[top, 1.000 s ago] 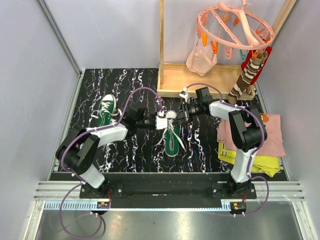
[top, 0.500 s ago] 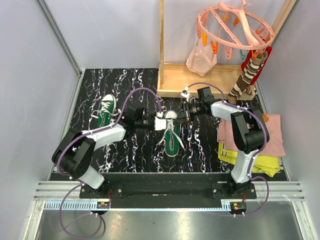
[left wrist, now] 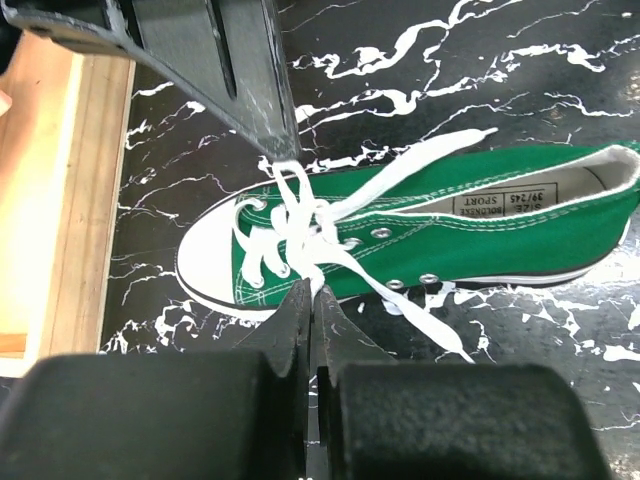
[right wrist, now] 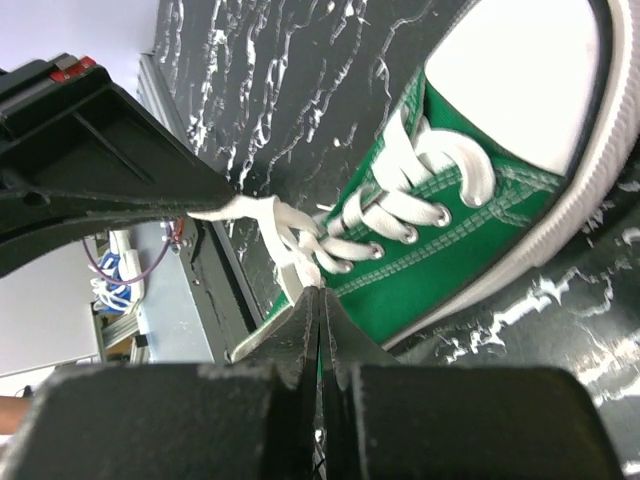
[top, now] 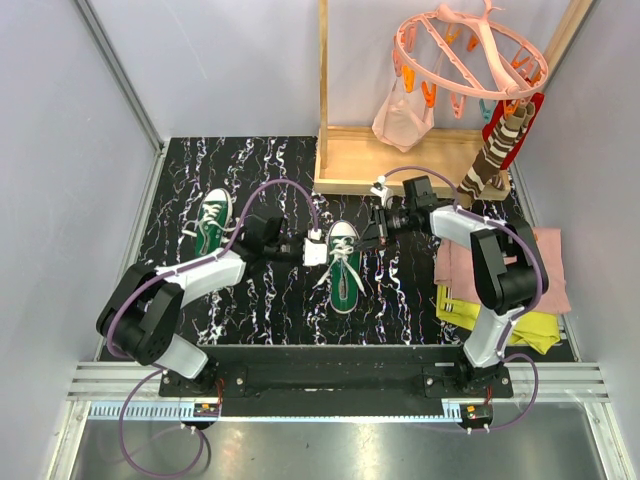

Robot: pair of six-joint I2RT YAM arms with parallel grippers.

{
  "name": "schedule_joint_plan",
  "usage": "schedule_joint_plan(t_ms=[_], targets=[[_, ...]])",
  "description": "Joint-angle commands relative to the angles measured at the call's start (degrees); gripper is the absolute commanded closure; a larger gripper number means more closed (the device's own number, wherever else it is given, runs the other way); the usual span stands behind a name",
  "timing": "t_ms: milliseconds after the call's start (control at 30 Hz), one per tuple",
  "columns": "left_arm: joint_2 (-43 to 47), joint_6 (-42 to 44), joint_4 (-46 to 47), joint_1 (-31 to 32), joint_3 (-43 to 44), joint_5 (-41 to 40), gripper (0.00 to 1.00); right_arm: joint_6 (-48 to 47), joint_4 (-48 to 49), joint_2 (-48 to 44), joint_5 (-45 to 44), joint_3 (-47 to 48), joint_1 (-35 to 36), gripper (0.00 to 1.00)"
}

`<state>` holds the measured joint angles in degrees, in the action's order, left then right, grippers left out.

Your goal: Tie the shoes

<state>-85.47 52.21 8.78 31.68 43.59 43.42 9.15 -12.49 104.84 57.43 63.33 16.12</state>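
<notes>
One green shoe (top: 345, 270) lies mid-table, its white toe cap pointing away from the arm bases; it also shows in the left wrist view (left wrist: 450, 225) and the right wrist view (right wrist: 480, 220). My left gripper (top: 320, 248) is just left of its laces, shut on a white lace strand (left wrist: 312, 275) at the fingertips (left wrist: 312, 290). My right gripper (top: 372, 232) is on the shoe's right side, shut on another lace strand (right wrist: 300, 260). The laces are stretched between the two grippers. A second green shoe (top: 213, 222) lies at the far left, laces loose.
A wooden stand (top: 400, 150) with a pink clip hanger (top: 470, 50) rises at the back right. Folded pink and yellow cloths (top: 545, 290) lie at the right edge. Grey walls close in the black marbled table (top: 260, 300).
My left gripper closed on the lace and drew back to the left. My right gripper shifted a little right, so the laces pull out to both sides.
</notes>
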Motion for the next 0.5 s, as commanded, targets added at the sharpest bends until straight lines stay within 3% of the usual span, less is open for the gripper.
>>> schedule_joint_plan(t_ms=[0, 400, 467], targets=[[2.33, 1.76, -0.69, -0.39, -0.61, 2.29, 1.00, -3.52, -2.18, -4.20, -1.53, -1.45, -1.00, 1.00], [1.01, 3.96, -2.01, -0.48, -0.44, 2.99, 1.00, -6.08, -4.65, -4.47, -1.18, -1.90, -1.09, 1.00], [0.75, 3.96, -2.01, -0.48, -0.26, 3.16, 1.00, -4.49, -4.65, -2.10, -0.57, 1.25, -1.09, 0.94]])
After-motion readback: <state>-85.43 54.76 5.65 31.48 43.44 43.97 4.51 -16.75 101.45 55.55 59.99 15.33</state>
